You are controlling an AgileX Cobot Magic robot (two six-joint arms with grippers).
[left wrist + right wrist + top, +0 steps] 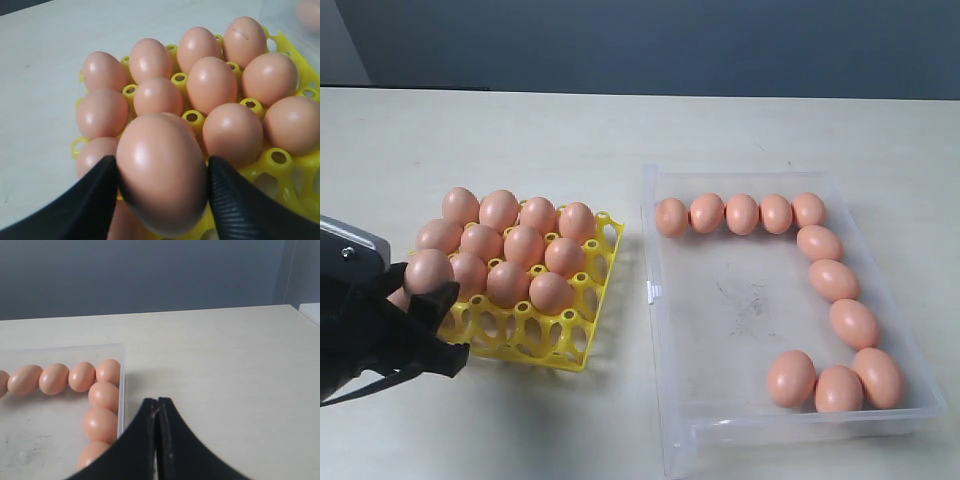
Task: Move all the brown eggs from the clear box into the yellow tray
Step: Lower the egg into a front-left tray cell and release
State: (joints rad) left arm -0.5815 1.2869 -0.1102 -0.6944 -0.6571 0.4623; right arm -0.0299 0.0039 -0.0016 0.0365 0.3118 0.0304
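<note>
Left wrist view: left gripper (161, 165) grips one egg (162, 145) by its sides, low over the left edge of the tray (565, 345), whose rear rows are mostly full and front cups empty. Judgement: centre the egg over an empty cup, clear of its neighbours, lower until the posts bear it, then open just enough that the fingers (235, 200) miss seated eggs. Right gripper (158, 410) is closed and empty near a corner of the box (665, 400), which holds eleven eggs.

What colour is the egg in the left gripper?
Plain orange-brown, no markings; the egg shows best in the left wrist view.
</note>
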